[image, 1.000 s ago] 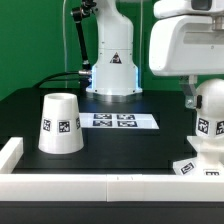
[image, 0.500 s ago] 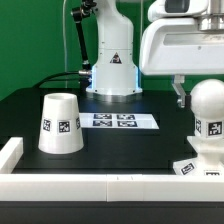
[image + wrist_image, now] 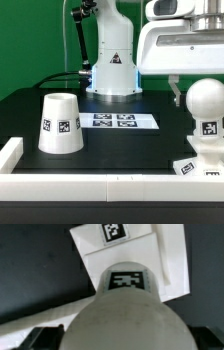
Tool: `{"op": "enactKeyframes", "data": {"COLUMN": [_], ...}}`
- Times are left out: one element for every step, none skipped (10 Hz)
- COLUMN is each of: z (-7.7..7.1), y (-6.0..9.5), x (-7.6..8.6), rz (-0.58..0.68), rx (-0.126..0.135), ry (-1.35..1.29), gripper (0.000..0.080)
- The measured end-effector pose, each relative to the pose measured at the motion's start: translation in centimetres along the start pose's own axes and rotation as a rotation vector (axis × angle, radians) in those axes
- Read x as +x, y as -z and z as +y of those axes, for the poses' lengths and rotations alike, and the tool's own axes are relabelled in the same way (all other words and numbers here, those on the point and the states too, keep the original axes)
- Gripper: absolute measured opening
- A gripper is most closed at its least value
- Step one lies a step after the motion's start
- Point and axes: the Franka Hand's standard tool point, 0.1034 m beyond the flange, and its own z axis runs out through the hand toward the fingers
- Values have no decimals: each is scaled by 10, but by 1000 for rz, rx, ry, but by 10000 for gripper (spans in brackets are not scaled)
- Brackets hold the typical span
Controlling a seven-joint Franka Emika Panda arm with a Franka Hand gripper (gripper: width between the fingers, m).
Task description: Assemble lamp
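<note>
Black table: bulb stands on base — shade waits apart, across the marker board; gripper closed on bulb.

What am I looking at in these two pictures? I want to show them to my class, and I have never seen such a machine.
A robot arm is building a lamp from white plastic parts. One picture comes from a camera standing beside the table, the other from a camera on the arm's wrist, looking down. On the dark table stand the cone-shaped shade and the ball-shaped bulb, which sits on the base. The flat strip of tags is the marker board. The hand is closed on the bulb and holds it.
</note>
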Motion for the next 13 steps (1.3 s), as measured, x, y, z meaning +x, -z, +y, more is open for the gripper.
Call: {"op": "enactKeyframes", "data": {"z": [1, 2, 0, -4, -7, -11, -15, -17, -17, -17, -19, -20, -20], "y": [-1, -1, -1, -1, -1, -1, -1, -1, -1, -1, -1, -1, -1], "x": [-4, -7, -12, -19, -22, -24, -26, -27, -26, -26, -27, -27, -28], "rz": [-7, -17, -37, -66, -89, -109, -126, -142, -156, -158, -167, -172, -170], "rx": [1, 5, 6, 4, 10, 17, 25, 33, 42, 49, 48, 47, 50], "ry": [-167, -279, -415, -582, -707, -817, -922, -1021, -1091, -1107, -1184, -1232, -1193], "gripper": [580, 580, 580, 580, 580, 580, 580, 580, 580, 580, 580, 580, 684]}}
